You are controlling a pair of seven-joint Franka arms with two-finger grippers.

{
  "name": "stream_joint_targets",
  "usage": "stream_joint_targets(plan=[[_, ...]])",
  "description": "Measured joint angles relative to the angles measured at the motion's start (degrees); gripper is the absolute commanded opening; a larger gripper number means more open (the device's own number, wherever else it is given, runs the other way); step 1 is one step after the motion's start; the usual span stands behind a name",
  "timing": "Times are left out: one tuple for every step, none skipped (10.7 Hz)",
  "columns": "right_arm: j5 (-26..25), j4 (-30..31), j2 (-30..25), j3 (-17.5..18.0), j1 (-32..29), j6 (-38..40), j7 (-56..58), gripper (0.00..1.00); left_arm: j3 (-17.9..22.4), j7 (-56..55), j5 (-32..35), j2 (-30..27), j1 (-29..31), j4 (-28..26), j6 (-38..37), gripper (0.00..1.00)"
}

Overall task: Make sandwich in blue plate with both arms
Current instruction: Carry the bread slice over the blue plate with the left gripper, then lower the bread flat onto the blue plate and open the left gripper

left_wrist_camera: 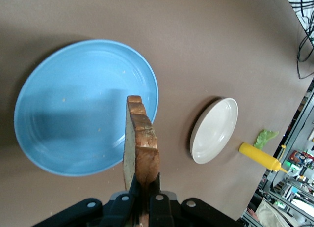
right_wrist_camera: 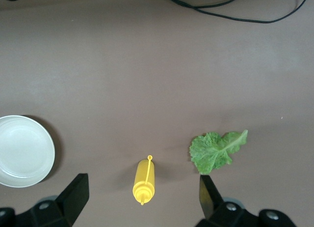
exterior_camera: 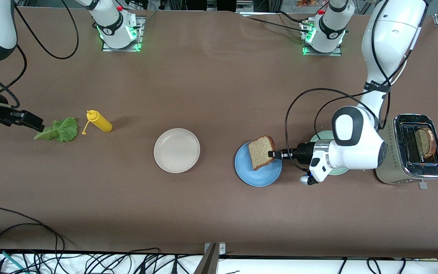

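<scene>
I have the left hand [exterior_camera: 274, 154] clamped on one edge of a bread slice [exterior_camera: 262, 152], holding it tilted over the blue plate [exterior_camera: 257, 170], so the slice needs only to tip flat and come straight down onto the bare plate under it. The right hand [exterior_camera: 38, 126] waits with its fingers wide apart above the stem end of the lettuce leaf [exterior_camera: 60, 130], well apart from the blue plate toward the right arm's end of the desk. A second slice [exterior_camera: 426, 142] stands in the toaster [exterior_camera: 413, 172], just past the green plate at the left arm's end.

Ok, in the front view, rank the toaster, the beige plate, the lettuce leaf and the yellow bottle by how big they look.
1. Toaster
2. Beige plate
3. Lettuce leaf
4. Yellow bottle
</scene>
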State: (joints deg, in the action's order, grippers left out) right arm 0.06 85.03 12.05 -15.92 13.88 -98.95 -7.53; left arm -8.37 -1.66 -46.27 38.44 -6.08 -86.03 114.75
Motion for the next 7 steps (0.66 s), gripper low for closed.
stream_joint_targets(plan=[[0.00,0.00,0.00,0.00,0.00,0.00,0.00,1.00,0.00,0.00,0.00,0.79,-0.32,0.38,0.84,0.00],[0.00,0.00,0.00,0.00,0.00,0.00,0.00,1.00,-0.03,0.00,-0.01,1.36,-0.70,0.68,1.46,0.00],[0.00,0.00,0.00,0.00,0.00,0.00,0.00,1.00,-0.05,0.00,-0.01,1.85,-1.18,0.96,2.44,0.00],[0.00,0.00,0.00,0.01,0.00,0.00,0.00,1.00,-0.05,0.00,-0.01,2.20,-1.51,1.07,3.17,0.00],[0.00,0.00,0.00,0.01,0.00,0.00,0.00,1.00,-0.05,0.00,-0.01,2.47,-1.72,1.22,3.49,0.00],[0.00,0.00,0.00,0.01,0.00,0.00,0.00,1.00,-0.05,0.00,-0.01,2.67,-1.84,1.45,3.54,0.00],[0.00,0.00,0.00,0.01,0.00,0.00,0.00,1.00,-0.07,0.00,-0.01,2.86,-2.04,1.71,3.55,0.00]])
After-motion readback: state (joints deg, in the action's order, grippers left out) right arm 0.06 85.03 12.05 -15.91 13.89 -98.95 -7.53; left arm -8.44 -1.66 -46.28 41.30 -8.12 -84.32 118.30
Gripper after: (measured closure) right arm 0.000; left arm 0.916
